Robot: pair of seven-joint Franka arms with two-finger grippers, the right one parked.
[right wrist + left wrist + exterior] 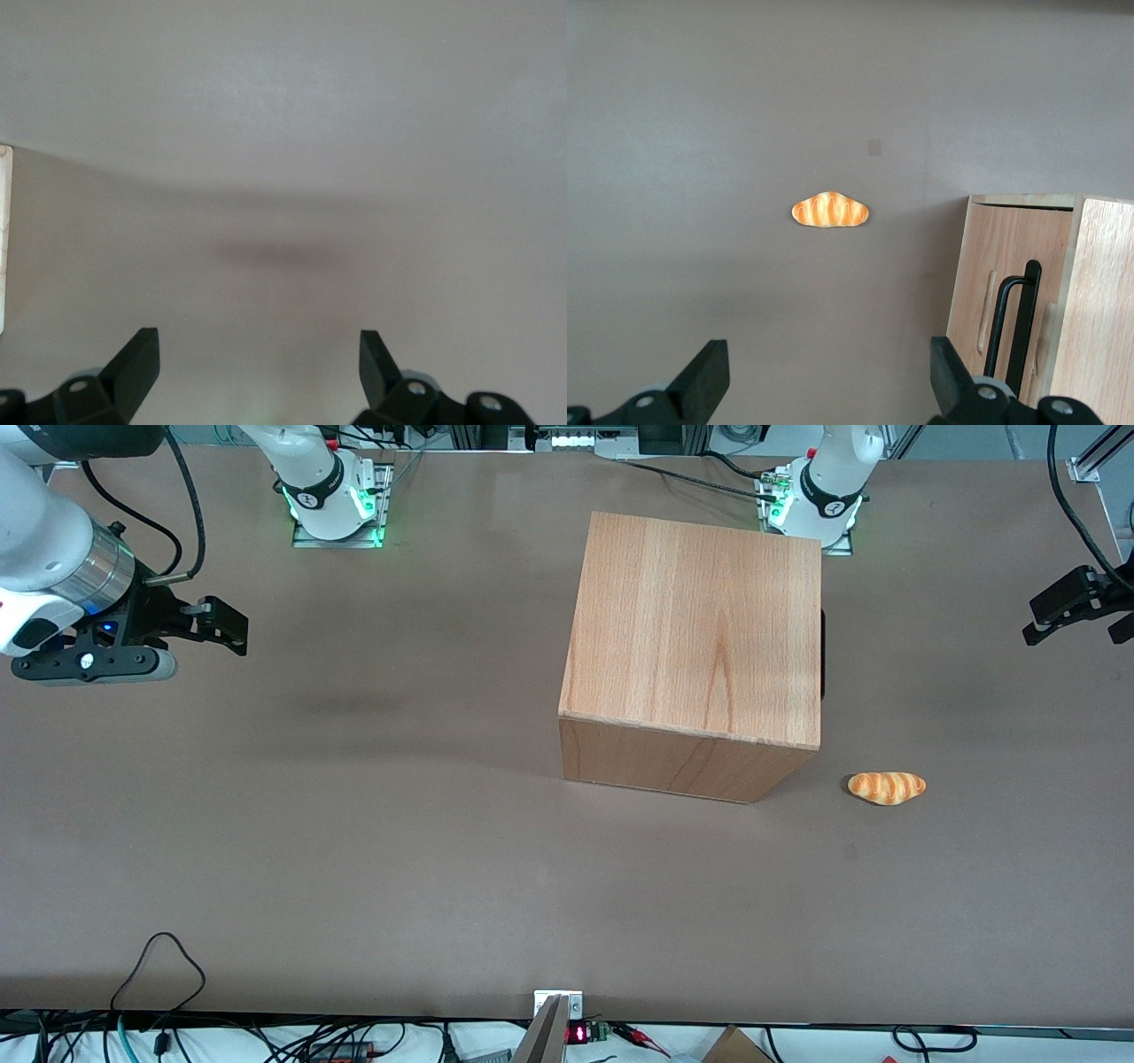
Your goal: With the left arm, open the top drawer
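The wooden cabinet point(700, 646) stands mid-table, its front turned toward the working arm's end. Of the top drawer, the front view shows only the slim black bar handle point(823, 654) at the cabinet's edge. In the left wrist view the drawer front point(1001, 266) with its black handle point(1019, 314) sits flush in the cabinet point(1107, 301), shut. My left gripper point(1033, 622) hangs above the table in front of the drawer, well apart from the handle. It is open and empty, as the left wrist view point(828, 381) also shows.
A toy croissant point(887, 787) lies on the brown table near the cabinet's front corner, nearer the front camera than the gripper; it also shows in the left wrist view point(830, 210). Cables run along the table's near edge point(159, 957).
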